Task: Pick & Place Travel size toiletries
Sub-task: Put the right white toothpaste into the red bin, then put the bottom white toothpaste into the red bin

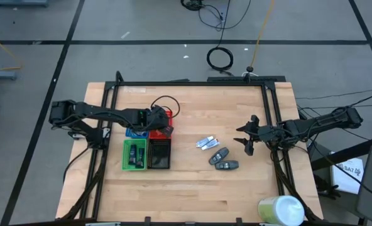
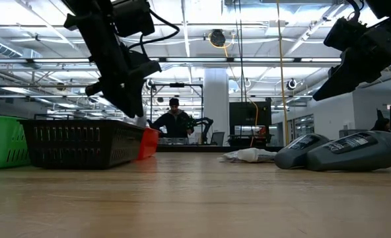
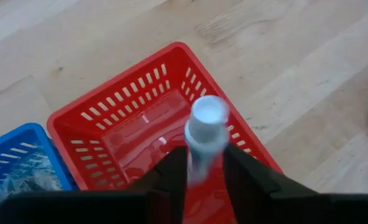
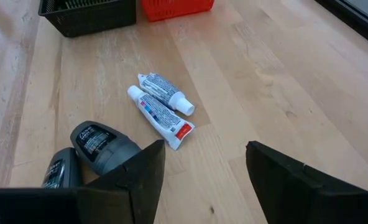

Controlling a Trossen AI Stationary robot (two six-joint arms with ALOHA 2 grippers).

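My left gripper (image 1: 163, 123) hangs over the red tray (image 3: 109, 127), shut on a small white tube (image 3: 206, 140) with a white cap. Two white tubes (image 4: 161, 107) lie side by side on the table, and two dark grey oblong packs (image 4: 97, 144) lie just nearer. In the high view the tubes (image 1: 207, 143) and packs (image 1: 222, 161) lie right of the trays. My right gripper (image 1: 244, 139) is open, raised above the table to the right of these items (image 4: 199, 177). My left gripper holds the white tube by its body (image 3: 199, 163), pinched between the two fingers (image 3: 171, 177). The capped end (image 3: 209, 115) sticks out beyond the fingertips, over the inside of the red tray. The tube is lifted clear. Its rear end is hidden between the fingers.
Blue (image 1: 136, 133), green (image 1: 134, 154) and black (image 1: 159, 154) trays stand beside the red one; the green holds dark items. A big pale green-white cylinder (image 1: 280, 210) lies at the near right corner. A person (image 2: 174, 120) is in the room far behind the table.
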